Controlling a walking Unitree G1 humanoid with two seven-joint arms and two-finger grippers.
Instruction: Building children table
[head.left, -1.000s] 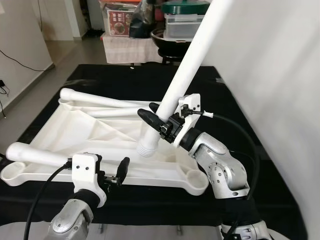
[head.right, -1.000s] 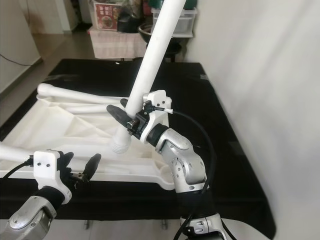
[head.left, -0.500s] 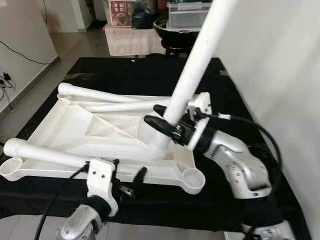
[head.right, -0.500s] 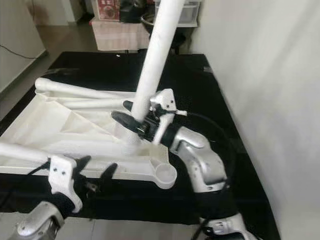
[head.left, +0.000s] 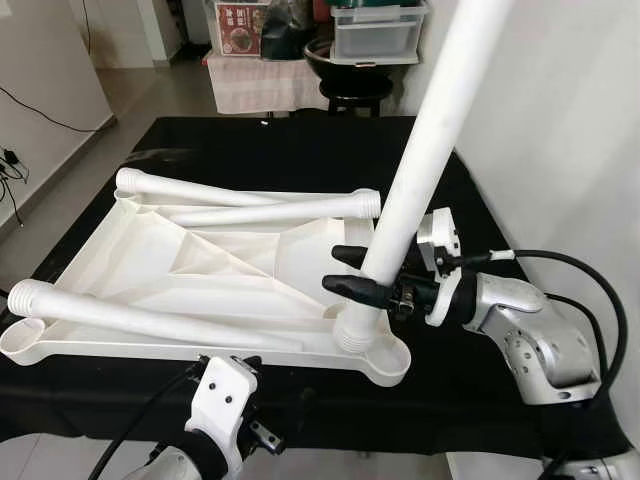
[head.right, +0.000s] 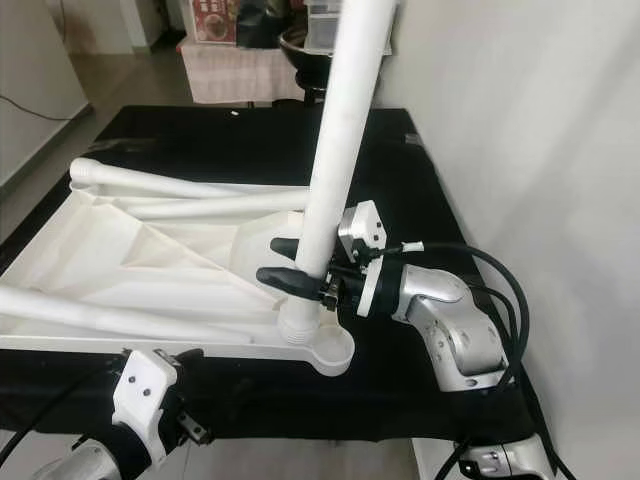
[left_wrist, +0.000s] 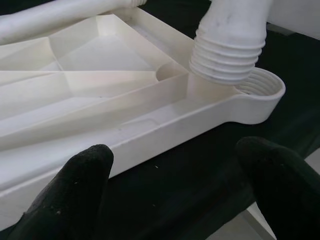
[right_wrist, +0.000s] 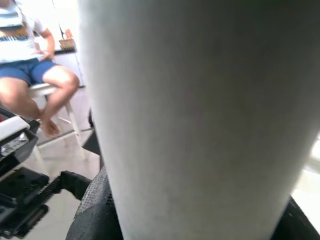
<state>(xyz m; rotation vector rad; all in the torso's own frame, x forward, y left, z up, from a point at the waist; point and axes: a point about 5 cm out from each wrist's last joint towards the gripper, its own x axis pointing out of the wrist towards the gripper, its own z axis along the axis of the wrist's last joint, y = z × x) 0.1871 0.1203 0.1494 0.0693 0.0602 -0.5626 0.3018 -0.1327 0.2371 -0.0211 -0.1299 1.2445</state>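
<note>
Leg (head.left: 420, 165) clamped low between my right fingers (head.left: 362, 272), tilted, its threaded end hovering beside the socket (left_wrist: 260, 85); left fingers (left_wrist: 85, 192) wide, idle.

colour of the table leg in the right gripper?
White. The table leg, held by the right gripper, shows best in the left eye view.

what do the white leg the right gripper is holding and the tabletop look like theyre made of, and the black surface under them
The leg in the right gripper looks like moulded plastic: matte white, with ridged threads moulded at its lower end. The tabletop seems to be the same plastic, shown by thin ribs on its underside and a threaded corner socket. The black surface looks like smooth sheet or cloth with a slight sheen; which one is unclear.
</note>
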